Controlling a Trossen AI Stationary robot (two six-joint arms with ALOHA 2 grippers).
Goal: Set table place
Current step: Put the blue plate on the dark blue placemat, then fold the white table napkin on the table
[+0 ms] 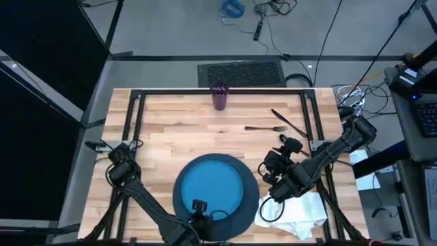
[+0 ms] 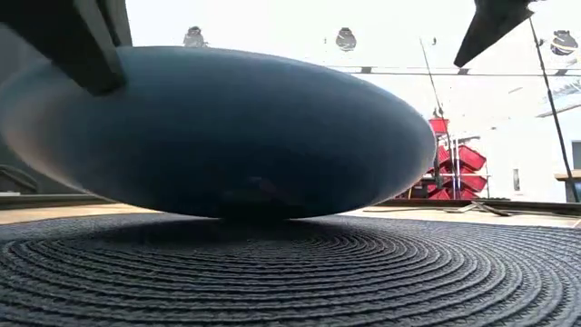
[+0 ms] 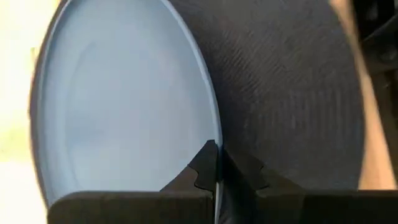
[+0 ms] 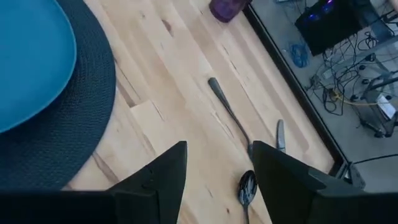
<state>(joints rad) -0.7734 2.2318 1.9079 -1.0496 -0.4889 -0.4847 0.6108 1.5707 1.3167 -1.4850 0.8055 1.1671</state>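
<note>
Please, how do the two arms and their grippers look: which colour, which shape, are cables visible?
Both arms are dark, nearly black, built of jointed segments with thin black cables looping along them. The right gripper has two broad, matte black fingers tapering to points. The left gripper has similar black fingers with notched, stepped inner edges.

plate (image 1: 212,184) blue | charger (image 1: 251,198) dark grey, woven | cup (image 1: 219,95) purple | napkin (image 1: 300,212) white

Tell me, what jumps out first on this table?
The blue plate on the dark round charger at the table's near edge stands out most; the left gripper is shut on the plate's rim. Beside it to the right, the right gripper hovers open, with a crumpled white napkin nearby. A purple cup stands alone at the far edge.
</note>
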